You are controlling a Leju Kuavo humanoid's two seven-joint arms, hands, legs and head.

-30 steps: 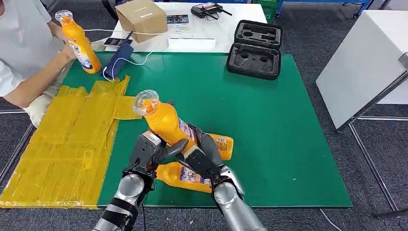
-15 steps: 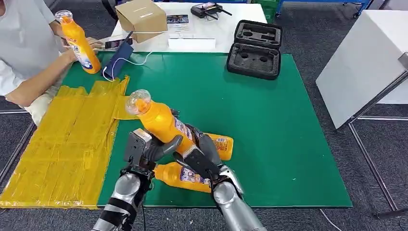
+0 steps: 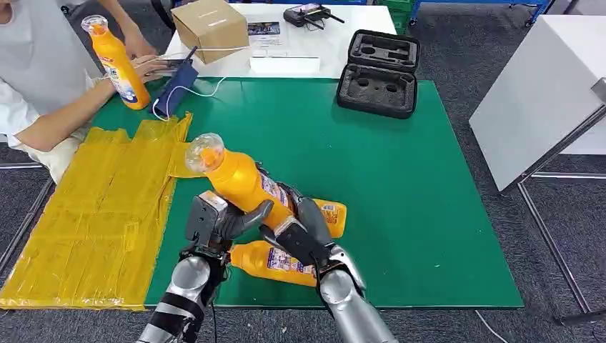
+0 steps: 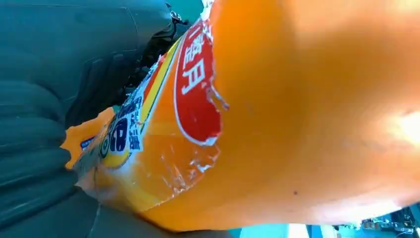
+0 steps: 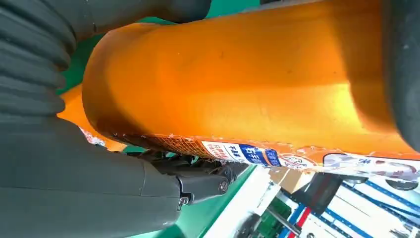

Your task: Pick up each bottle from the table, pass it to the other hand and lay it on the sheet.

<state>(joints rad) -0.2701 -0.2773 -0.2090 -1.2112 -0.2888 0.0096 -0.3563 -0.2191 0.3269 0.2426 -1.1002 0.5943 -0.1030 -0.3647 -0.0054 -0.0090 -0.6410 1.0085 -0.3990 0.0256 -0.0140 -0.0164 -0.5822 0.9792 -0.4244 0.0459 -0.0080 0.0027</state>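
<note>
Orange bottle, tilted above the green table, is gripped by both the right hand and left hand, fingers wrapped around it mid-handover. The yellow sheet holds no bottle; two bottles lie waiting beneath.

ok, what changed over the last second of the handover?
The raised bottle tipped and shifted left toward the yellow sheet, and the left hand closed around its upper body; the right hand still grips it. The person's hand moved onto the white table. The two bottles lying on the green mat and the person's upright bottle stayed put.
</note>
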